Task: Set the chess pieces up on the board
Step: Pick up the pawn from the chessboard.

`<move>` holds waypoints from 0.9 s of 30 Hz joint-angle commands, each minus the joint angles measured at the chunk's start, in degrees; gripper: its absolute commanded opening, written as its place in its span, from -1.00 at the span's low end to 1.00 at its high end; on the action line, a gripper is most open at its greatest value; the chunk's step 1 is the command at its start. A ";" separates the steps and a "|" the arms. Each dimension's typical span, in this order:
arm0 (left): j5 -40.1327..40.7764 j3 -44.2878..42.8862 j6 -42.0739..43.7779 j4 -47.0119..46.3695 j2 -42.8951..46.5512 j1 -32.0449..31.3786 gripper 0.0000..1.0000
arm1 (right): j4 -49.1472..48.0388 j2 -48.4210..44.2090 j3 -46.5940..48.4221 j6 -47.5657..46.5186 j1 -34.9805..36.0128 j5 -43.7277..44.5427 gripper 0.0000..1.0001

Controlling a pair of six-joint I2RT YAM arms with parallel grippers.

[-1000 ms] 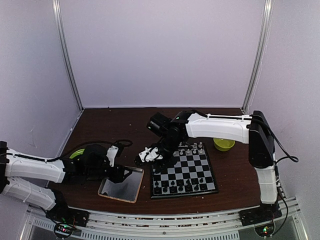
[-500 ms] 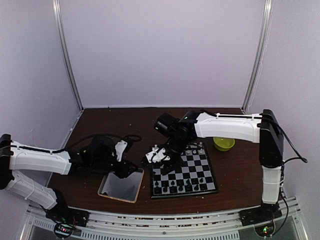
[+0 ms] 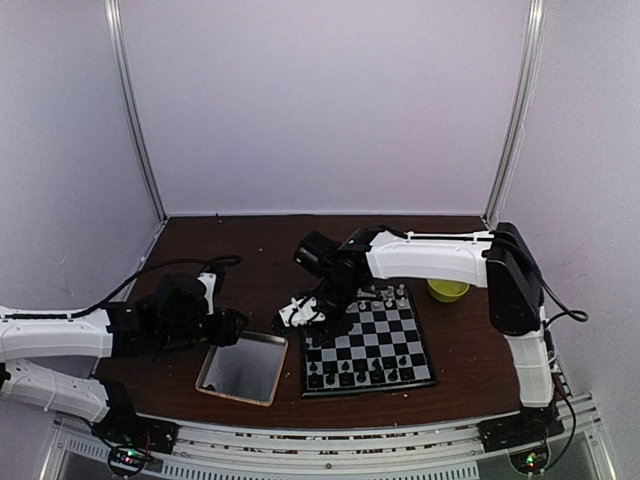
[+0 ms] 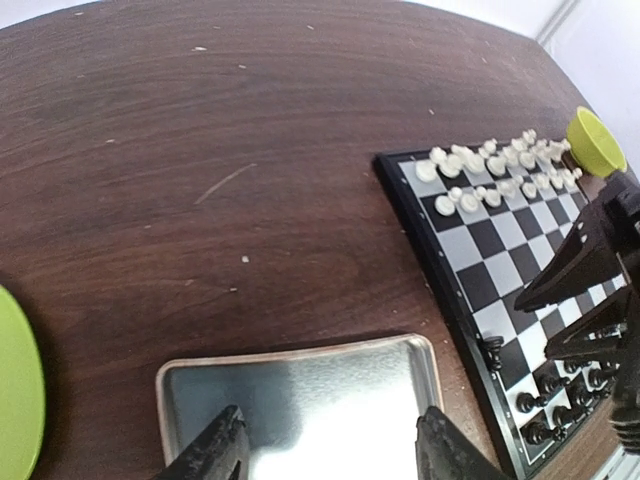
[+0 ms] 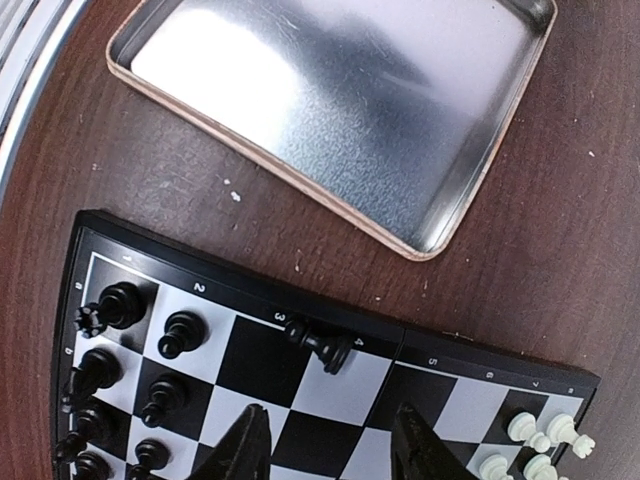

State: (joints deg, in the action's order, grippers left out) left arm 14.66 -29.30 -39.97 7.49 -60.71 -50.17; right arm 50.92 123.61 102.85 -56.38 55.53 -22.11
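- Shiny rectangular metal tray (image 4: 300, 400): near edge cut off at the bottom of the left wrist view, far edge at the top of the right wrist view.
- Black and silvery-grey checked chessboard (image 5: 340, 400): lower part out of frame in the right wrist view. In the left wrist view its right side is hidden behind the dark right tool (image 4: 530, 330).
- Tiny black and white chess pieces (image 3: 345, 377): kinds too small to tell from above.
- Lime-green dish (image 4: 15, 390): mostly cut off at the left edge.

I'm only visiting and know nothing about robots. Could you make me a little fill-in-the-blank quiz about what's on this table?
1. The far rows of the board hold the ___ pieces.
2. In its wrist view, the left gripper frames the metal ___ between its open jaws.
3. The right gripper, holding nothing, hangs above the checkered ___.

Missing words: white; tray; board.
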 commanded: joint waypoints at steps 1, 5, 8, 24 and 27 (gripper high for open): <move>5.49 2.39 -2.29 0.51 4.41 0.34 0.20 | 0.20 1.57 3.18 -1.74 0.61 2.21 -0.17; 4.96 3.56 -2.04 -0.89 6.18 0.38 0.22 | 1.47 3.62 5.13 -3.27 1.55 4.61 -0.18; 4.11 3.90 -1.91 -1.62 6.02 0.42 0.22 | 2.26 4.77 6.13 -4.12 1.84 5.32 -0.17; 3.25 5.72 -2.30 -3.09 5.09 0.37 0.22 | 6.85 9.48 9.26 -7.28 3.98 8.09 -0.20; 3.06 5.98 -2.57 -3.39 5.07 0.34 0.22 | 7.19 9.86 9.39 -7.45 4.13 8.02 -0.21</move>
State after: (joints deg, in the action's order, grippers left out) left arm 18.00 -24.08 -41.80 7.11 -55.57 -50.17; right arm 56.34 131.70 111.11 -62.94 59.20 -15.35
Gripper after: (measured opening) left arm 0.607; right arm 0.398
